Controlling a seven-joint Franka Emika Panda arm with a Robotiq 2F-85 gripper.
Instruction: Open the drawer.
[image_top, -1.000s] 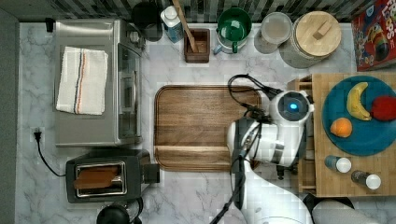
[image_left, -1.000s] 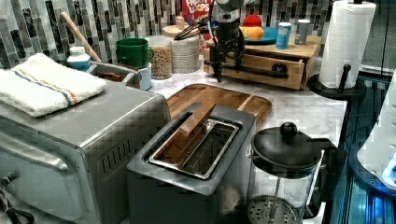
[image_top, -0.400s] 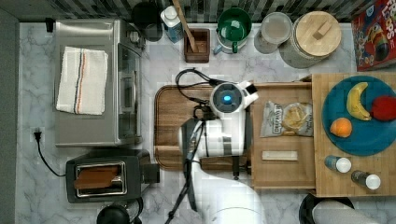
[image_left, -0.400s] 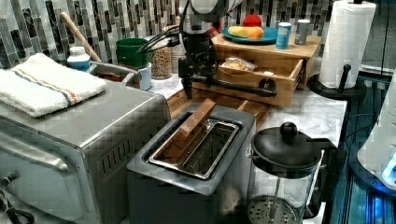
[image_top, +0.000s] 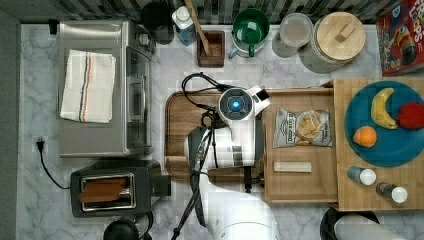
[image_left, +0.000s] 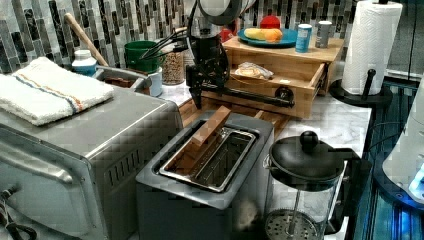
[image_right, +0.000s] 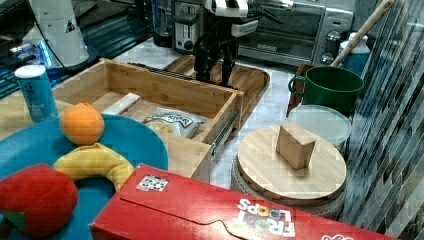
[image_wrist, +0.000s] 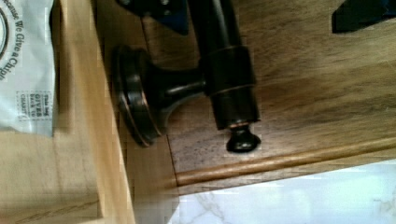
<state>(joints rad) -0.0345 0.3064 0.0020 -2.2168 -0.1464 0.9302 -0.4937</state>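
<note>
The light wooden drawer (image_top: 300, 182) stands pulled out from under the wooden shelf, over the brown tray. It holds a chip bag (image_top: 302, 127) and a pale stick (image_top: 292, 166). Its black bar handle (image_left: 250, 96) runs along the front; one end and a round mount show in the wrist view (image_wrist: 224, 70). My gripper (image_left: 198, 92) hangs at the handle's far end, seen too in the right view (image_right: 214, 75). In the wrist view the gripper (image_wrist: 259, 7) is open, with one finger (image_wrist: 154, 9) beside the bar and the other well apart.
The brown tray (image_top: 182, 125) lies under the arm. A toaster (image_top: 110, 187) and a toaster oven (image_top: 100, 90) stand at the top view's left. A French press (image_left: 305, 170) and paper towel roll (image_left: 372, 45) stand nearby. A blue plate (image_top: 395, 150) with fruit tops the shelf.
Since a second ago the arm has moved toward the top view's left and the drawer has slid out with it. Over the last 0.4 s both have stayed about still.
</note>
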